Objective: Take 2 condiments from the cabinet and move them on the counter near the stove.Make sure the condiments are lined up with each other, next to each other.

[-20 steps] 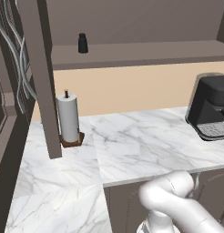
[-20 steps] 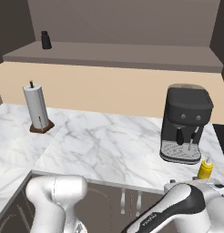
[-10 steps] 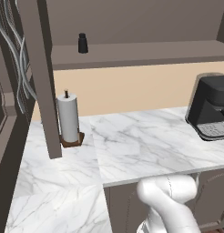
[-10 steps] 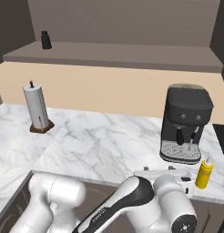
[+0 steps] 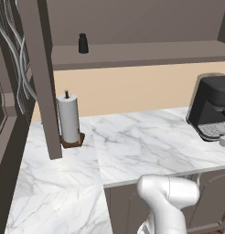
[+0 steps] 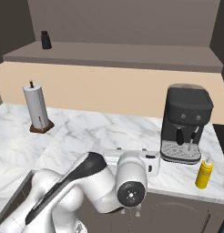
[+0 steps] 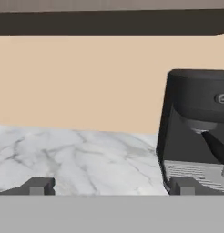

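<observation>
The gripper (image 7: 109,186) is low at the counter's front edge, its two tips wide apart with nothing between them, looking level across the marble at the wall. The coffee machine (image 7: 196,132) stands to the right of its line of sight, well back on the counter (image 6: 100,136).

The yellow bottle (image 6: 204,173) is upright at the counter's front right corner, just beside the coffee machine and clear of it. That looks like the stove end, so one condiment appears placed, with bare marble beside it for a neighbour.

The black bottle (image 5: 83,43) is up on the cabinet (image 5: 132,52) shelf, at its left end near the vertical side panel, standing a little back from the front lip. It's a short, stubby thing, and open jaws make sense for it: they'll need to straddle it from the front.

Below that, near the counter's back left corner, the towel roll (image 5: 69,119) sits on its stand right beside the foot of the panel. No part of the job, but it's under the reach path.

My read: halfway. The arm (image 6: 95,182) is folded down by the front edge, so the next move calls for a long lift up and left to the shelf. The risk is clipping the panel or shelf lip, or toppling the bottle.
</observation>
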You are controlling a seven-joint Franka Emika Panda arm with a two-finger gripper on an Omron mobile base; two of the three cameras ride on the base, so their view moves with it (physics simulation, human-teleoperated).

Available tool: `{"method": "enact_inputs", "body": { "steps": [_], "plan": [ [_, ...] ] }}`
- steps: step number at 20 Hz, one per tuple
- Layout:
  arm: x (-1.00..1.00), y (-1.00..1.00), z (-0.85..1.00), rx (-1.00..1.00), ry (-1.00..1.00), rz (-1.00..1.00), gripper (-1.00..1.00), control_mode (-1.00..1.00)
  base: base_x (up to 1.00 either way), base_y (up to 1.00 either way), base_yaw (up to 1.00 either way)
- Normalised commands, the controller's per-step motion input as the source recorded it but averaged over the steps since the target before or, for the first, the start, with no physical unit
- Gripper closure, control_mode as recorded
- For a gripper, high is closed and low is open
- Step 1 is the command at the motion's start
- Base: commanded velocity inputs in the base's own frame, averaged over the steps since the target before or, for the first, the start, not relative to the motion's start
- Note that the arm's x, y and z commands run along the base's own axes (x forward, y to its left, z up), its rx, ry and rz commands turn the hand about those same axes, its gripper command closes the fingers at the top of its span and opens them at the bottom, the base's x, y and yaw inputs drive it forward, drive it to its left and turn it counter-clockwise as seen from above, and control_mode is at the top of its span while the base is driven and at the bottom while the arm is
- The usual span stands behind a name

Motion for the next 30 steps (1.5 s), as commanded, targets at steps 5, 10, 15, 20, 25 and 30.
{"method": "enact_inputs", "body": {
  "steps": [5,10,15,20,25,30],
  "plan": [
    [0.09,0.57,0.8,0.0,0.22,0.0,-1.0,-1.0,0.0,0.0,0.0],
    [0.02,0.55,0.86,0.0,0.33,0.0,-1.0,-1.0,0.0,0.0,0.0],
    [0.0,0.47,0.77,0.0,0.24,0.0,-1.0,-1.0,0.0,0.0,0.0],
    [0.03,0.53,0.28,0.0,0.04,0.0,-1.0,-1.0,0.0,0.0,0.0],
    [0.05,0.15,0.0,0.0,0.02,0.01,-1.0,-1.0,0.0,0.0,0.0],
    [0.11,0.3,-0.01,0.0,0.0,0.0,-1.0,-1.0,0.0,0.0,0.0]
  ]
}}
